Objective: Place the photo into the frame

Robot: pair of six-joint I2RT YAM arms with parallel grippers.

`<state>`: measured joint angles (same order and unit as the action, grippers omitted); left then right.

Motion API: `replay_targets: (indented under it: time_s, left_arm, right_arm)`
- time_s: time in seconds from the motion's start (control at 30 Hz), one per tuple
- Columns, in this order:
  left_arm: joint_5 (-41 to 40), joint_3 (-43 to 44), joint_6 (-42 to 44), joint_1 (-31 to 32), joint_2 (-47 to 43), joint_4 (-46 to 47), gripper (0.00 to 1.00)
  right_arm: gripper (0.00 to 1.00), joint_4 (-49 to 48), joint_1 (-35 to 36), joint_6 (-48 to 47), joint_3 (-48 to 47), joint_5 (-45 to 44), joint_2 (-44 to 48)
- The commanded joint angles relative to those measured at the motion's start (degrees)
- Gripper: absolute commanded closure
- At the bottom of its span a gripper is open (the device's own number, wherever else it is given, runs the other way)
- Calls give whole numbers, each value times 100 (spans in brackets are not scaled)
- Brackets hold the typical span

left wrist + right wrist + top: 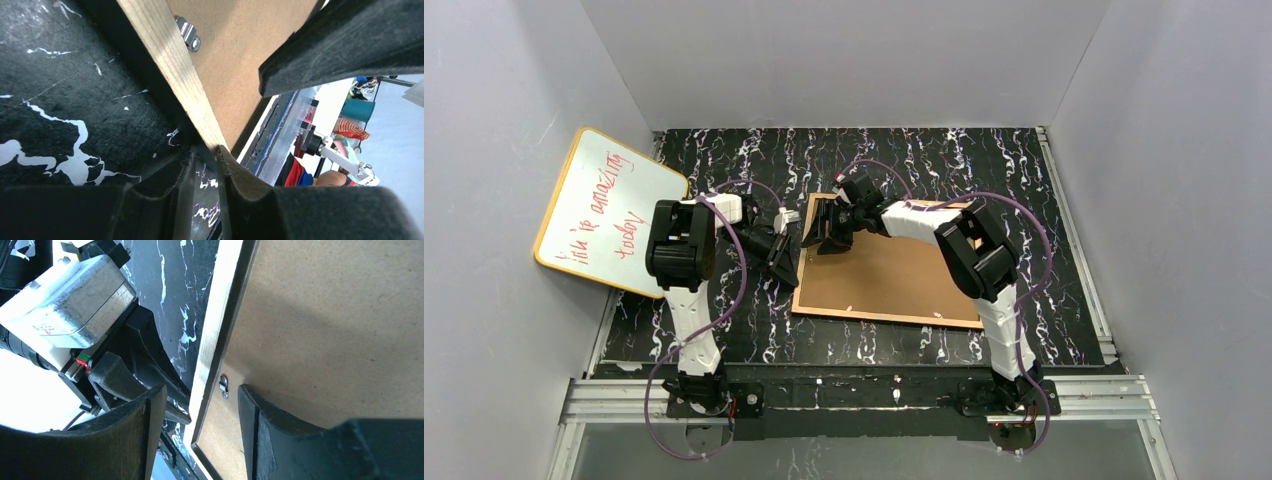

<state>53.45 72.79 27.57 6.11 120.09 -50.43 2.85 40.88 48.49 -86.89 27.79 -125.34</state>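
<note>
Frame [212, 325] was face-down on the tabletop [1044, 200], tan wood back up, a little right of centre, with its near long edge running roughly parallel to the tabletop's near edge. The brown backing board [894, 270] filled it, and a small metal tab [223, 386] sat on the board just inside the left rail.

Left arm, look at that: up from its base at the near-left corner, elbow folded high, forearm turned right and tipped down at the frame's left edge. The left gripper [206, 154] was right at that rail, jaws drawn to a narrow slit, one fingertip touching the end of the wood strip. Pinching the frame or only against it? Its own camera didn't settle that, so I cannot tell.

Right arm: up from the near-right corner, elbow bent above the frame's right half, forearm laid out leftward across the board to the frame's far-left corner, wrist angled down. The right gripper [200, 388] had its jaws well apart and straddled the left rail, one finger over the marbled tabletop outside the frame, the other over the backing board, the tab between them. It was clamped on nothing.

The two grippers stood near each other at the same rail. A yellow-edged whiteboard [609, 210] with red writing leaned at the far-left side, well apart from the frame
</note>
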Motion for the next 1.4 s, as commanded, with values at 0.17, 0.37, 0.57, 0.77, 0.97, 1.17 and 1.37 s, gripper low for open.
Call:
replay_targets:
  time_s: [0.17,0.37,0.57,0.77,0.97,1.17,1.37]
  left_arm:
    - [-343,-105,117,57,-214,280,81]
    - [-372,-89,127,58,-219,288,81]
    - [-406,-77,126,57,-223,289,81]
    - [-414,-55,127,57,-205,289,82]
    - [-441,-36,118,57,-222,284,82]
    - [-455,179,111,42,-252,138,81]
    - [-405,619,177,-105,-381,-185,74]
  right_arm:
    - [38,51,139,68,-196,125,-212]
    - [39,-65,168,205,-153,249,-269]
    - [40,-140,216,331,-112,346,-300]
    - [41,-172,227,346,-94,414,-340]
    - [41,-83,217,245,-249,416,-353]
    - [38,489,39,-439,-609,76,-26]
    - [28,956,-6,-1743,-195,-769,943]
